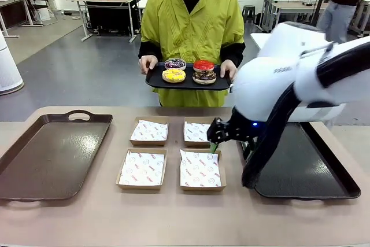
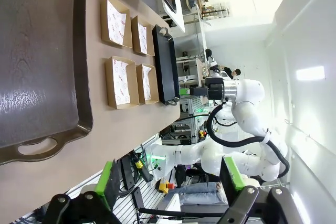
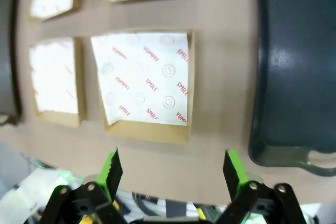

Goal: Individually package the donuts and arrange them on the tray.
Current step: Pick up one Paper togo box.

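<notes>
Four donuts lie on a small black tray [image 1: 154,80] that the person holds in both hands beyond the table's far edge: purple [image 1: 175,63], red [image 1: 203,65], yellow [image 1: 174,76] and chocolate [image 1: 204,77]. My right gripper [image 1: 214,140] hangs open and empty low over the table by the front right box. In the right wrist view the right gripper [image 3: 173,170] has its green fingertips wide apart, with that paper-lined box [image 3: 147,82] just ahead. My left gripper [image 2: 169,182] is open and empty, high above the table's left side.
Four open cardboard boxes lined with printed paper stand in a square mid-table, among them the front left box [image 1: 142,169] and the front right box [image 1: 200,170]. A large brown tray [image 1: 52,154] lies at the left, a dark tray [image 1: 306,169] at the right under my right arm.
</notes>
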Action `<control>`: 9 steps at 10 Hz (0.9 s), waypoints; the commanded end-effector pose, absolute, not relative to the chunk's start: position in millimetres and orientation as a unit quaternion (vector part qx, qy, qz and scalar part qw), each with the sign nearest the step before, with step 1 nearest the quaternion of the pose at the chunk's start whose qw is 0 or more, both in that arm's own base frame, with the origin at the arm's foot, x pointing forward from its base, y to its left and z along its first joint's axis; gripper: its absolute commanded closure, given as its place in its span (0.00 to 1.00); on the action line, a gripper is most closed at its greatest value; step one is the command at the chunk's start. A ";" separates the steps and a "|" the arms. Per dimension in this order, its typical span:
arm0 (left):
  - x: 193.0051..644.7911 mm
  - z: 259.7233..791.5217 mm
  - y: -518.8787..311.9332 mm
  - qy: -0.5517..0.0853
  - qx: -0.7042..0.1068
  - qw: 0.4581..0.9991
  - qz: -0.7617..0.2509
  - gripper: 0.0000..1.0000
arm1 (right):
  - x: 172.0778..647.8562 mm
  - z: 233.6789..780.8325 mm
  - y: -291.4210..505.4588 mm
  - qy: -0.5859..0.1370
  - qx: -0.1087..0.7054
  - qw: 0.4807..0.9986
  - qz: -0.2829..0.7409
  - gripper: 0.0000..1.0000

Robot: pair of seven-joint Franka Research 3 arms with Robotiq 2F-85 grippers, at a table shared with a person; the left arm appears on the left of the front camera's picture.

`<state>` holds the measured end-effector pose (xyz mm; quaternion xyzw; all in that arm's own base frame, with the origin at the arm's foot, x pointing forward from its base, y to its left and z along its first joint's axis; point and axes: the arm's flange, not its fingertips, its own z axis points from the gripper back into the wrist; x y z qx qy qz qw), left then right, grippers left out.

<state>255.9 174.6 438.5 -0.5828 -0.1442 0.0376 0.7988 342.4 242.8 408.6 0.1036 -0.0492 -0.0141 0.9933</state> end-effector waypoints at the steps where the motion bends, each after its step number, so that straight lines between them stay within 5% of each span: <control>1: 255.1 437.8 175.5 -0.157 -0.590 0.792 0.031 0.00 | 358.0 399.7 276.2 -0.043 0.047 0.997 -0.046 0.00; 9: 255.1 437.8 175.5 -0.157 -0.590 0.792 0.031 0.00 | 376.5 315.6 276.0 -0.075 0.014 0.997 -0.007 0.00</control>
